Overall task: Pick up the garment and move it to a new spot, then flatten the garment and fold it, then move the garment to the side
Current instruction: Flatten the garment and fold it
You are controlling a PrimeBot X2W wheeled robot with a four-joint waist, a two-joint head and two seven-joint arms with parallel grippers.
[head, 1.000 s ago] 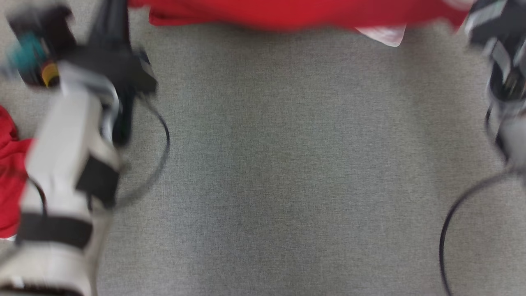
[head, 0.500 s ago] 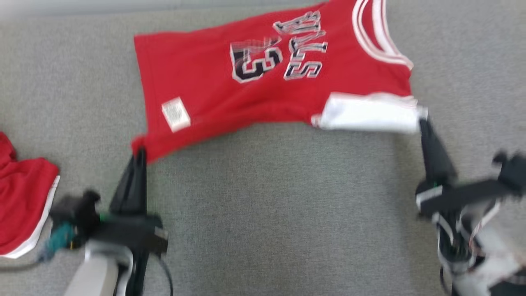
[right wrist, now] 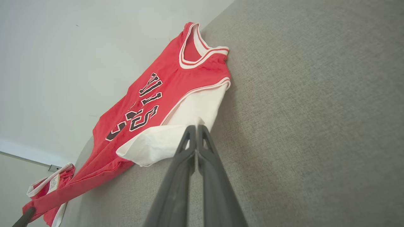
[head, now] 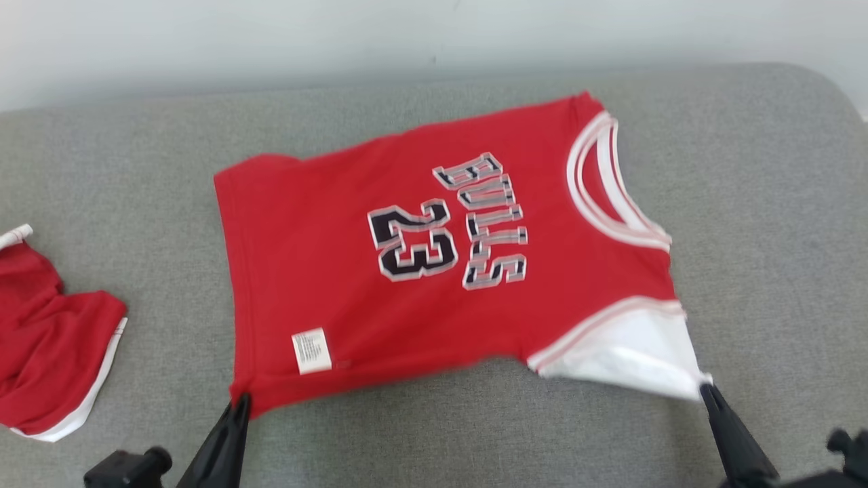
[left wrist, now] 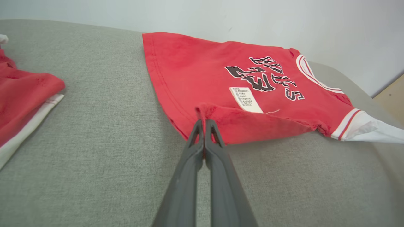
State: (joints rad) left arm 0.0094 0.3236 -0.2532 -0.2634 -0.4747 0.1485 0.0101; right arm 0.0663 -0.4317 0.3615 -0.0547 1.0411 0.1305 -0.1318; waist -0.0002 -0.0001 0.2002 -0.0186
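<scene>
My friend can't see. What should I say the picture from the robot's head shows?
A red Bulls 23 jersey lies spread on a grey padded surface, the left pincer shut on its red hem corner and the right pincer on its white sleeve. Another red-and-white garment lies at the left.

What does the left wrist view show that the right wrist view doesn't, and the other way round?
Left wrist, not right wrist: close detail of the left gripper shut on the jersey at its red hem corner. Right wrist, not left wrist: the right gripper shut on the white sleeve edge. Both: the jersey's number print and neckline, spread on the gray cushion, pale wall behind.
</scene>
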